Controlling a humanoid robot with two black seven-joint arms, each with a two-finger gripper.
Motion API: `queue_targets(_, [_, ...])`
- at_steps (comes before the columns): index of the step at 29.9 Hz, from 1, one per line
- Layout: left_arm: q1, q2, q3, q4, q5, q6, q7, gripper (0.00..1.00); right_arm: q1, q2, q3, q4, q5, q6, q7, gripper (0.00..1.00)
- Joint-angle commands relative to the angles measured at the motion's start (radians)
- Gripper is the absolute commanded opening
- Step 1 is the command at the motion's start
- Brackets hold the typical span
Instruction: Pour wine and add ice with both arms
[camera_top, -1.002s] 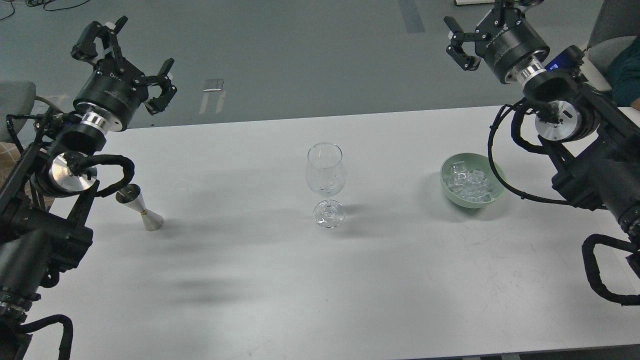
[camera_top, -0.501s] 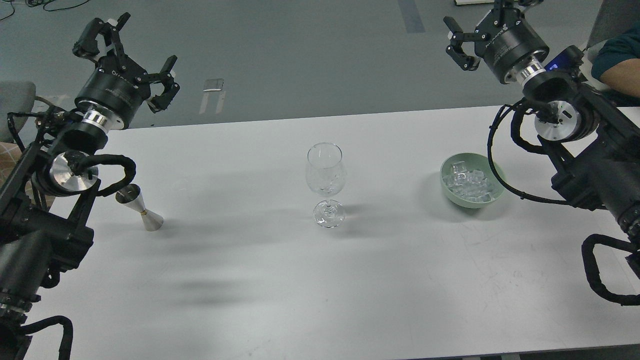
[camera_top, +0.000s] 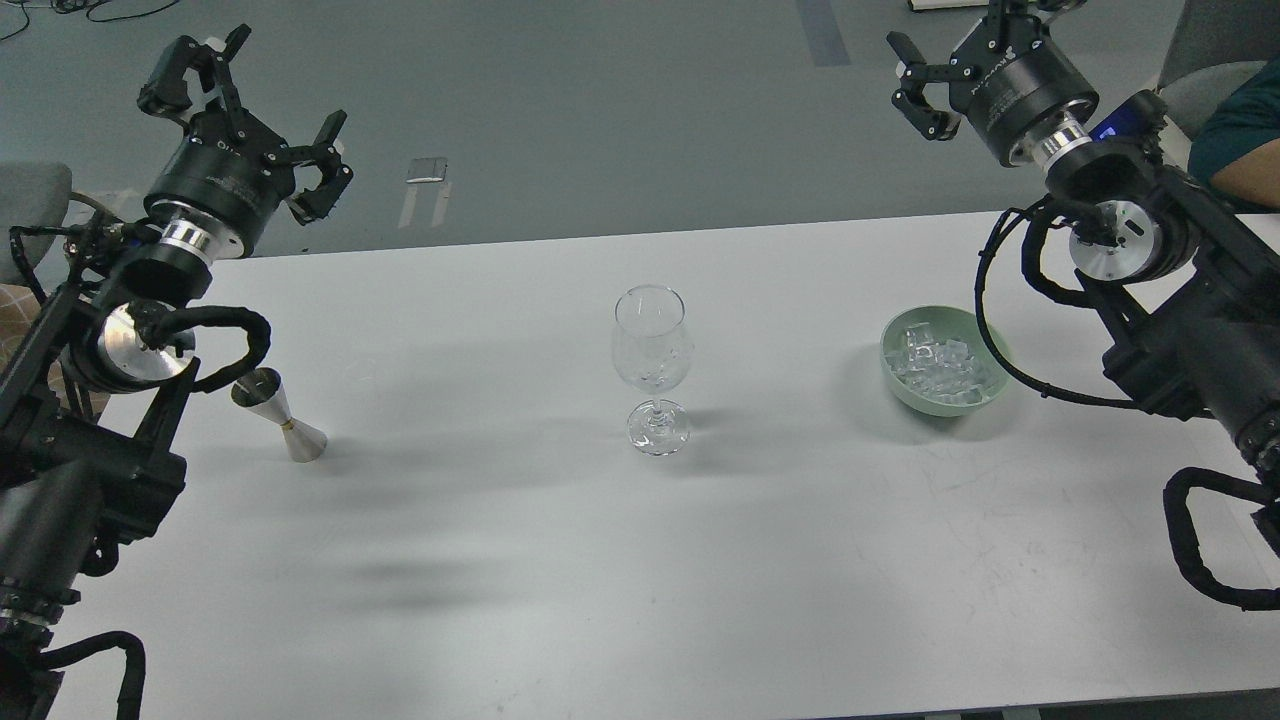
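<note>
Fingers spread and empty on my left gripper (camera_top: 245, 105) and right gripper (camera_top: 960, 50) — both raised past the table's (camera_top: 500, 560) far edge — while the ice (camera_top: 940, 368) sits heaped in the green bowl (camera_top: 990, 345), right of the wine glass (camera_top: 652, 365).

One wine glass (camera_top: 652, 350), one jigger (camera_top: 280, 414), one bowl (camera_top: 898, 385) — many ice cubes (camera_top: 940, 366), two arms (camera_top: 120, 330).

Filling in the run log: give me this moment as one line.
left tool: open, raised, empty | right tool: open, raised, empty | glass: upright, empty | ice: in bowl | jigger: untouched
</note>
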Motion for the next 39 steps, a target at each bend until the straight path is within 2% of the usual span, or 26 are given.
queue_targets(1, [-0.001, -0.003, -0.009, 0.000, 0.001, -0.003, 0.002, 0.99, 0.000, -0.001, 0.000, 0.000, 0.000, -0.001, 0.000, 1.00])
queue_targets(30, [0.007, 0.002, -0.014, -0.039, -0.001, 0.006, 0.003, 0.99, 0.000, -0.001, 0.000, 0.011, 0.000, -0.001, 0.000, 1.00])
queue_targets(34, [0.025, 0.006, -0.027, -0.049, -0.002, 0.044, 0.017, 0.99, 0.000, -0.004, 0.000, 0.011, 0.000, -0.001, 0.000, 1.00])
queue_targets(37, [0.072, 0.069, -0.037, -0.115, -0.021, 0.049, 0.029, 0.99, -0.001, -0.003, 0.000, 0.011, 0.000, -0.002, 0.000, 1.00])
queue_targets(39, [0.117, 0.111, -0.041, -0.169, -0.071, 0.051, 0.072, 0.99, -0.001, -0.003, 0.000, 0.011, -0.002, -0.002, 0.000, 1.00])
